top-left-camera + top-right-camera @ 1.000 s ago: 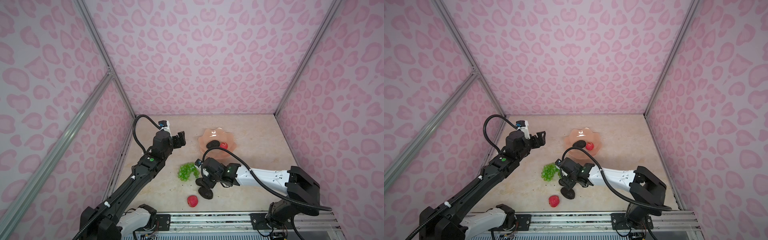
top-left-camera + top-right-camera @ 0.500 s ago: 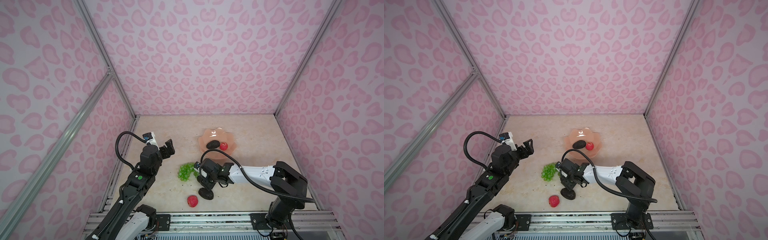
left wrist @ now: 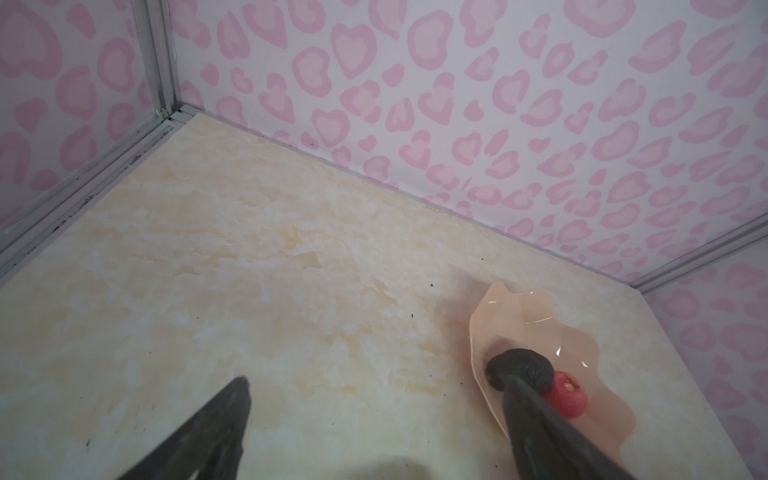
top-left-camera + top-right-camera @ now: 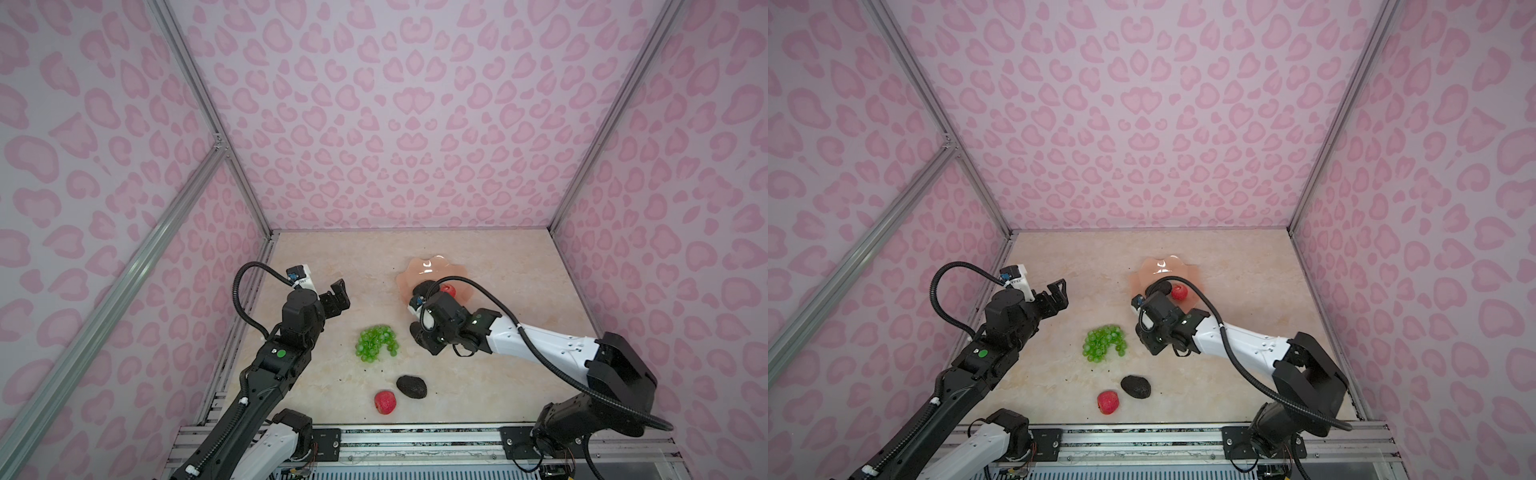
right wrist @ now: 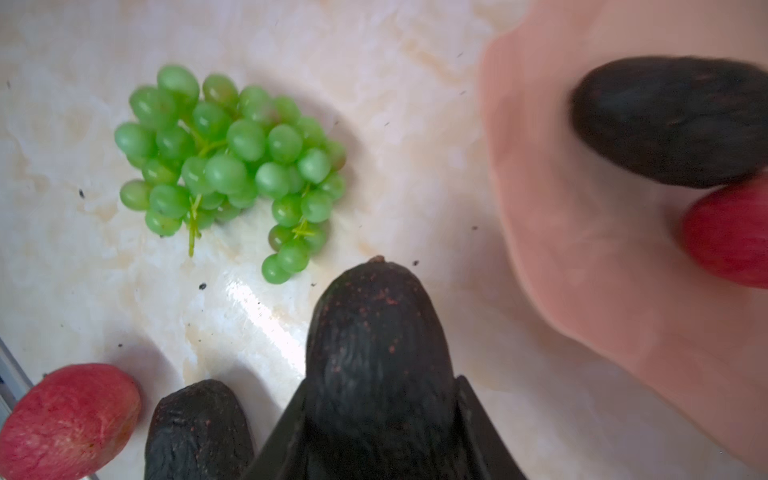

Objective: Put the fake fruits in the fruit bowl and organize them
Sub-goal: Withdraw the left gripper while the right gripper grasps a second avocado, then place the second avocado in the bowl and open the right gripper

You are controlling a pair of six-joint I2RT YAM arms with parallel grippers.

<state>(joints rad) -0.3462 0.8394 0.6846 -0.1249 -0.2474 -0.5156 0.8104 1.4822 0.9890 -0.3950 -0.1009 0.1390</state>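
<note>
Right wrist view: a dark, pebbly held avocado [image 5: 376, 353] is clamped between the right jaws, which press on both its flanks. Its stem end points out over the surface [image 5: 291, 62] between the grapes [image 5: 232, 166] and the fruit bowl [image 5: 582, 257]. It appears to hang clear of the surface, just beside the bowl's wavy near rim and not yet over it.

Inside the peach-pink bowl lie a second avocado [image 5: 673, 120] and a red fruit [image 5: 727, 237], touching each other near one edge. By that count, two of the six fruits are home and a third is in the grip.

Three lie outside. The green grapes sit near the bowl on the open surface. Toward the front edge in both top views, a loose avocado [image 4: 411, 386] lies just beside a loose red fruit [image 4: 385, 402].

The left arm [image 4: 286, 345] hovers over the left side of the surface, well apart from every fruit. The left jaws stand wide apart and hold nothing, as the left wrist view shows.

Likely work left: set the held avocado beside the pair in the bowl, fetch the last three pieces, then tidy the arrangement. The many-berried grapes look the trickiest to lift.
</note>
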